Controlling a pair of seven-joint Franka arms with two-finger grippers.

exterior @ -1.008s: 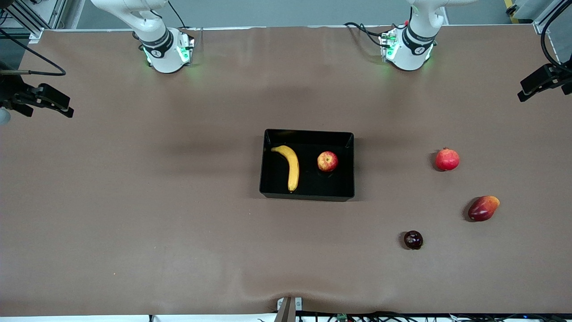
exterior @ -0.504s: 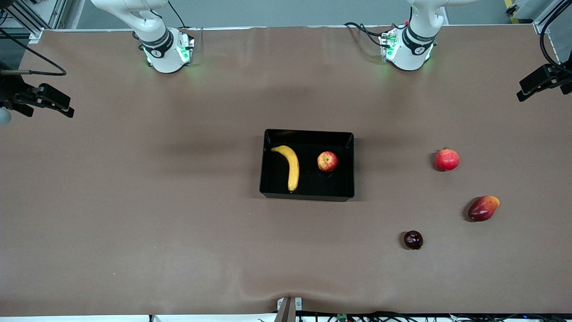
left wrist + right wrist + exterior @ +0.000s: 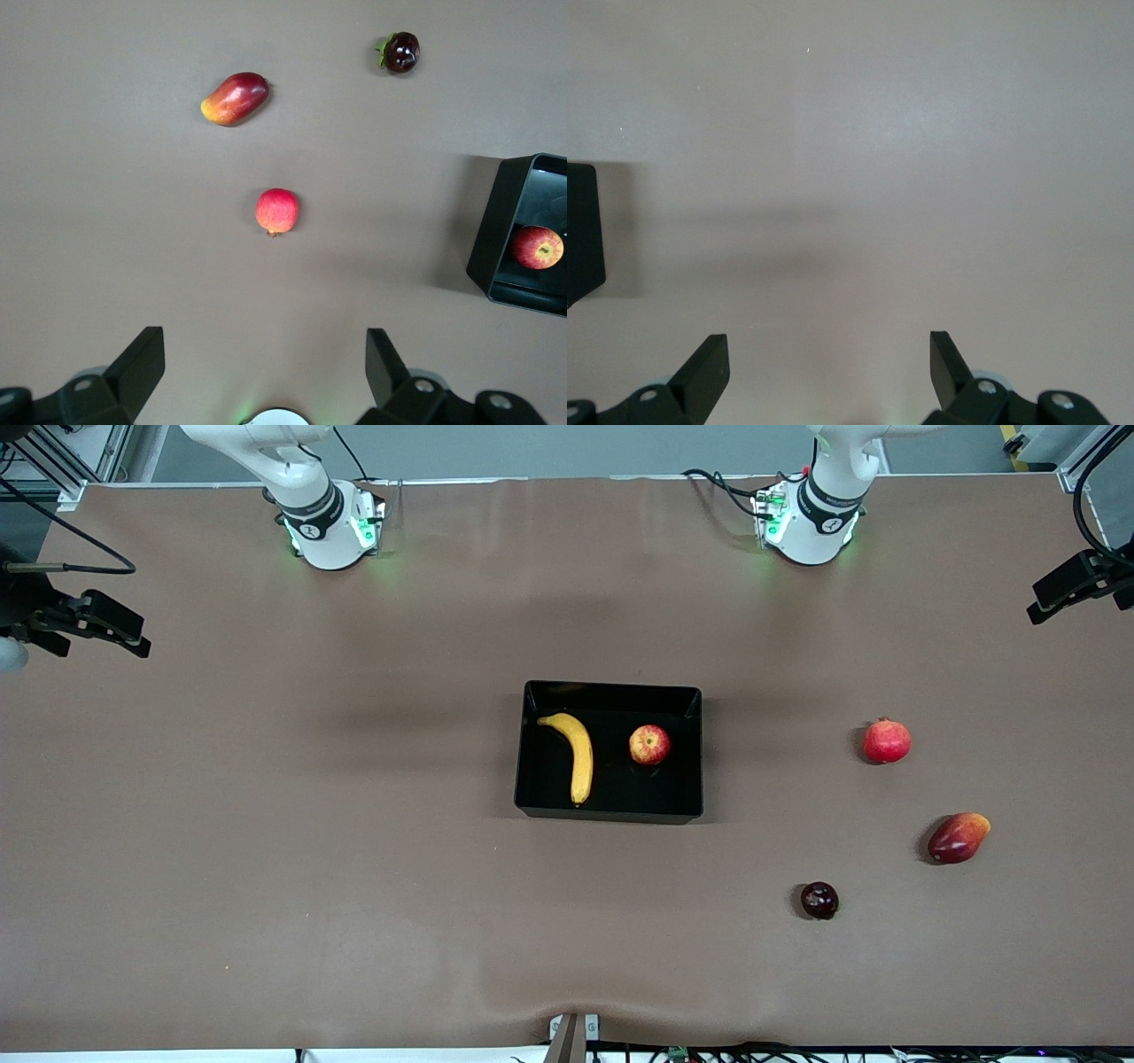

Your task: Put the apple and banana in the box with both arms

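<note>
Closest to the front camera sits a dark purple fruit [image 3: 819,900], alone on the brown table [image 3: 266,850]. A little farther up, toward the left arm's end, lies the oblong red-orange fruit [image 3: 959,837], and above that the red pomegranate [image 3: 887,741]. All 3 lie loose on the cloth, well apart from each other.

Mid-table now: the box [image 3: 609,811], and both task fruits are in it. The banana [image 3: 576,755] lies along the floor on the side toward the right arm's end; the apple [image 3: 649,745] sits beside it, apart, toward the left arm's end.

And the hands? The left gripper [image 3: 266,372] hangs high with its 2 fingers spread wide and nothing between them; the pomegranate lies on the table under it, the box and apple off to one side. The right gripper [image 3: 830,372] is equally wide and empty over bare table, only a corner of the box in its sight. Neither touches anything.
</note>
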